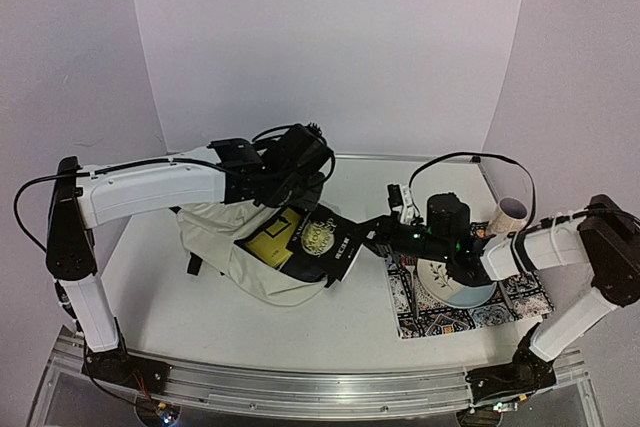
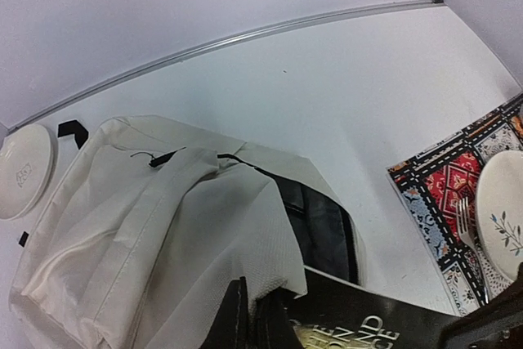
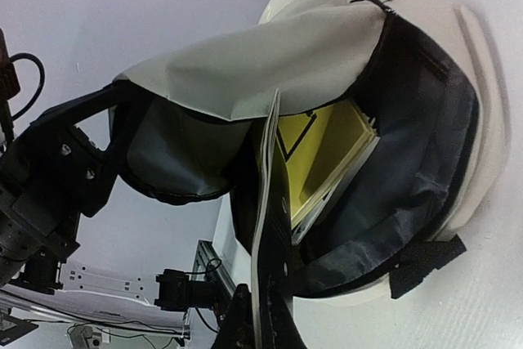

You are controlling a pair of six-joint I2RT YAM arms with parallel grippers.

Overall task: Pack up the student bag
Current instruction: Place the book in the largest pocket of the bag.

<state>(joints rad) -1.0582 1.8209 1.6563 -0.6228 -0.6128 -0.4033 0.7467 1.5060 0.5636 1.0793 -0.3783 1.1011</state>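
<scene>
Two grippers show, and we find both closed down narrow on something. Our left gripper (image 2: 252,322) pinches a fold of the cream flap of the student bag (image 1: 235,252) between its fingers and holds it raised, so the mouth gapes. The rest of the bag slumps on the table (image 1: 300,317) below and ahead of that gripper. Our right gripper (image 3: 260,322) clamps a black book (image 3: 265,202) by its near edge. The book's far end is at the bag's open mouth, straight ahead of the fingers and under the raised flap. Just beyond the black book, a yellow book (image 3: 327,153) lies against the dark lining. Behind the right gripper, under its arm, we see a patterned mat (image 1: 500,307) carrying a floral plate (image 1: 455,287) and a fork (image 2: 470,226). A cup (image 1: 508,213) stands past the mat's far side.
</scene>
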